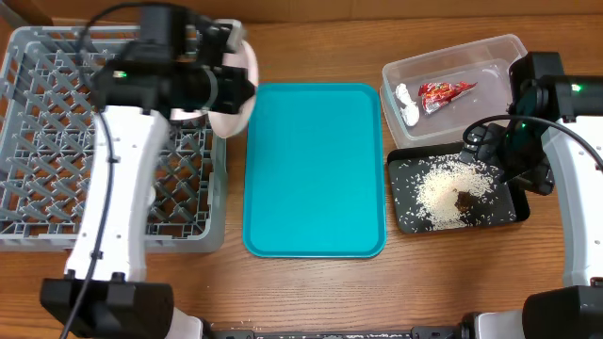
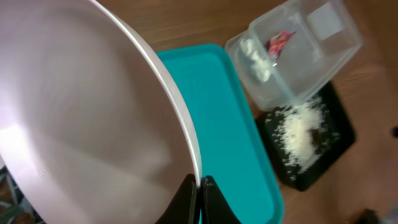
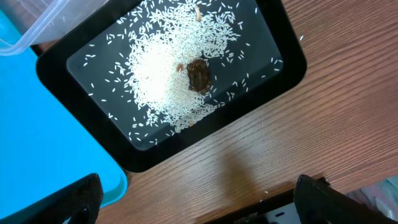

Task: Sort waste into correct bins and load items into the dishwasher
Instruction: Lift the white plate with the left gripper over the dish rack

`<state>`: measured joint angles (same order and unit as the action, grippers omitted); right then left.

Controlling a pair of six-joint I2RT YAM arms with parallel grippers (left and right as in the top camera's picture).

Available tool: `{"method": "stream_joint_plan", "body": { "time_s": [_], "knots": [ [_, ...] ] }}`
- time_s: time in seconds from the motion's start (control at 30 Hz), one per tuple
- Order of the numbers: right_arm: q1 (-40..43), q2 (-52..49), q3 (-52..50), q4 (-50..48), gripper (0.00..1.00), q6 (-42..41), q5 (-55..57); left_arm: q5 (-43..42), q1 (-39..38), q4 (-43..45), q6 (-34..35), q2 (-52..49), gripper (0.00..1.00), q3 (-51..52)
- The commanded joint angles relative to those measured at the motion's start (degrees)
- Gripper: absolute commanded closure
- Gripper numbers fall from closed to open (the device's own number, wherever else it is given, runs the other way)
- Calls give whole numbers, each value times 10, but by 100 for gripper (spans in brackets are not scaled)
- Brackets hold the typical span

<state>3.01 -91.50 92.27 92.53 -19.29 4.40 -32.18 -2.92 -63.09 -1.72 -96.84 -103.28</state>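
Observation:
My left gripper (image 2: 200,186) is shut on the rim of a large round pale plate (image 2: 81,106). It holds the plate (image 1: 247,71) on edge at the right side of the grey dish rack (image 1: 57,141), next to the teal tray. The clear tub (image 1: 452,47) holds the red-and-white wrapper (image 1: 443,92) and a white tissue (image 1: 408,105). In the black tray (image 3: 286,68) lie rice grains (image 3: 155,74) and a brown scrap (image 3: 199,74). My right gripper (image 3: 202,205) hangs open and empty, high over the black tray (image 1: 405,217).
The flat teal tray (image 1: 316,169) lies bare between the rack and the two bins. The left arm's white link crosses over the rack. A few stray rice grains lie on the wood near the black tray.

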Motion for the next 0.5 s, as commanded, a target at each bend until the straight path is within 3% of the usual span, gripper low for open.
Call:
{"method": "stream_joint_plan", "body": {
  "time_s": [0.0,0.27,0.47],
  "knots": [
    [3,9,14,-2,0,-2,-2,-165,47,-1,-44,-14,96,-7],
    [3,9,14,0,0,-2,-2,-308,120,-17,-84,-82,96,-7],
    [3,9,14,0,0,-2,-2,-320,153,-44,-90,-141,96,-7]
  ]
}}
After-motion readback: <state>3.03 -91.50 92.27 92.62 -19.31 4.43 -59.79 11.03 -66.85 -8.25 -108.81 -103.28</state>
